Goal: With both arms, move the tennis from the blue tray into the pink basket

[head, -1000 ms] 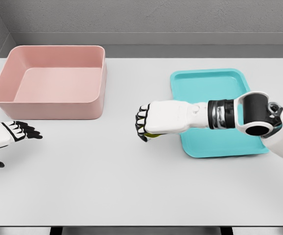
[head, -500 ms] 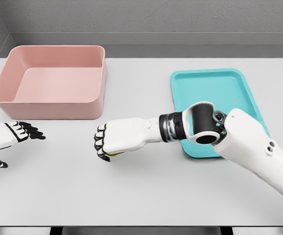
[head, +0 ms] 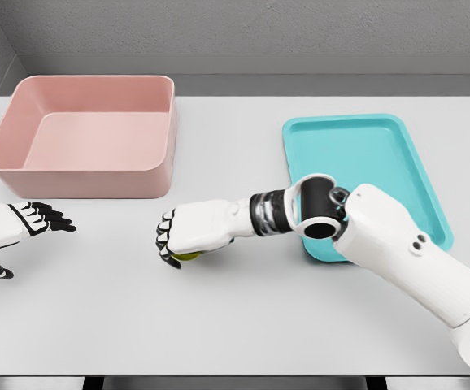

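Note:
My right hand (head: 171, 240) reaches far left over the white table, fingers curled down around a yellow-green tennis ball (head: 189, 257) of which only a sliver shows beneath the palm. It hovers low, just below the front right corner of the pink basket (head: 89, 134). The blue tray (head: 365, 175) lies at the right with nothing in it, partly covered by my right forearm. My left hand (head: 40, 218) rests at the left edge, fingers stretched out flat and holding nothing, a little in front of the basket.
The pink basket stands at the back left with nothing inside. A grey wall runs behind the table (head: 235, 317). My right elbow and upper arm cross the lower right of the view.
My right hand carried the ball leftward off the tray to mid-table, then settled slightly lower. The left hand shifted a little to the right.

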`<control>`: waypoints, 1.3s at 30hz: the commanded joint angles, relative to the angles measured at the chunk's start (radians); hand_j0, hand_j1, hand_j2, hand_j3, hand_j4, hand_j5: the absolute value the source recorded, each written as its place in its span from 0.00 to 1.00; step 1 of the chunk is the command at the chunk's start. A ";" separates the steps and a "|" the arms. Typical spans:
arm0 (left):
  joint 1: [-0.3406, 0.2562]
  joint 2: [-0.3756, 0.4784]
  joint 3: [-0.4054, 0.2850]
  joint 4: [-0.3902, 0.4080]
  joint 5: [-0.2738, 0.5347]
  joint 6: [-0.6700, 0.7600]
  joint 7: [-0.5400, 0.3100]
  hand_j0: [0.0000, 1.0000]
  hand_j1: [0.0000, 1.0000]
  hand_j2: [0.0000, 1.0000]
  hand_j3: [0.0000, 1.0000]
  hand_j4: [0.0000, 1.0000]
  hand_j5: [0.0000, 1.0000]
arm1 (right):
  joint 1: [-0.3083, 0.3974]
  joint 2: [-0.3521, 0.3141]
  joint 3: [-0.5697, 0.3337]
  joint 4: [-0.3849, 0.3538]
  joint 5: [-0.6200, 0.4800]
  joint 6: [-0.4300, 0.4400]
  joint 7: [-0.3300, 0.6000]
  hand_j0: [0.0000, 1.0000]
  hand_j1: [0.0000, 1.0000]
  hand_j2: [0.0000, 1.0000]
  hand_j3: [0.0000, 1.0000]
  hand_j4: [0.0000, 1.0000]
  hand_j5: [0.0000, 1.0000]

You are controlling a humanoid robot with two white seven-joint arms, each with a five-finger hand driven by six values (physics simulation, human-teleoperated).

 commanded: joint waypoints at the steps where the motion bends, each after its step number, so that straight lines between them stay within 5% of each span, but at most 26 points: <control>1: 0.000 0.002 0.000 0.000 0.006 0.001 0.000 1.00 1.00 1.00 1.00 1.00 1.00 | 0.000 0.009 0.011 0.017 -0.004 0.003 -0.001 0.41 0.41 0.41 0.41 0.41 0.41; 7: 0.000 0.003 0.000 0.000 0.006 0.001 0.000 1.00 1.00 1.00 1.00 1.00 1.00 | 0.002 0.009 0.009 0.019 -0.003 0.003 0.001 0.47 0.47 0.47 0.47 0.47 0.47; 10: 0.000 0.003 0.000 -0.002 0.008 0.001 0.002 1.00 1.00 1.00 1.00 1.00 1.00 | 0.009 0.009 0.001 0.017 -0.003 0.003 -0.001 0.93 0.93 0.93 0.93 0.93 0.93; 11: 0.000 0.003 0.000 0.000 0.006 0.001 0.000 1.00 1.00 1.00 1.00 1.00 1.00 | 0.009 0.009 0.000 0.019 -0.003 0.003 -0.001 0.99 0.99 0.99 0.99 0.99 0.99; 21: 0.000 0.003 0.000 -0.002 0.008 0.001 0.000 1.00 1.00 1.00 1.00 1.00 1.00 | 0.012 -0.004 -0.068 0.004 -0.012 0.003 -0.001 0.99 0.99 0.99 0.99 0.99 0.99; 26: -0.002 -0.005 0.000 0.000 0.005 0.001 0.000 1.00 1.00 1.00 1.00 1.00 1.00 | 0.025 -0.092 -0.173 -0.105 -0.024 0.003 -0.010 0.99 0.99 0.99 0.99 0.99 0.99; 29: -0.005 -0.028 0.000 -0.002 -0.008 0.001 0.000 1.00 1.00 1.00 1.00 1.00 1.00 | 0.086 -0.231 -0.328 -0.217 -0.104 0.003 -0.012 1.00 1.00 1.00 1.00 1.00 1.00; 32: -0.017 -0.072 0.000 -0.009 -0.009 0.001 -0.038 1.00 1.00 1.00 1.00 1.00 1.00 | 0.163 -0.340 -0.534 -0.233 -0.259 0.003 -0.012 1.00 1.00 1.00 1.00 1.00 1.00; 34: -0.031 -0.144 0.000 -0.029 -0.017 0.001 -0.118 1.00 1.00 1.00 1.00 1.00 1.00 | 0.230 -0.353 -0.689 -0.234 -0.385 0.003 -0.013 1.00 1.00 1.00 1.00 1.00 1.00; 39: -0.064 -0.192 0.000 -0.052 -0.043 0.001 -0.137 1.00 1.00 1.00 1.00 1.00 1.00 | 0.480 -0.336 -0.968 -0.228 -0.523 0.003 -0.049 1.00 1.00 1.00 1.00 1.00 1.00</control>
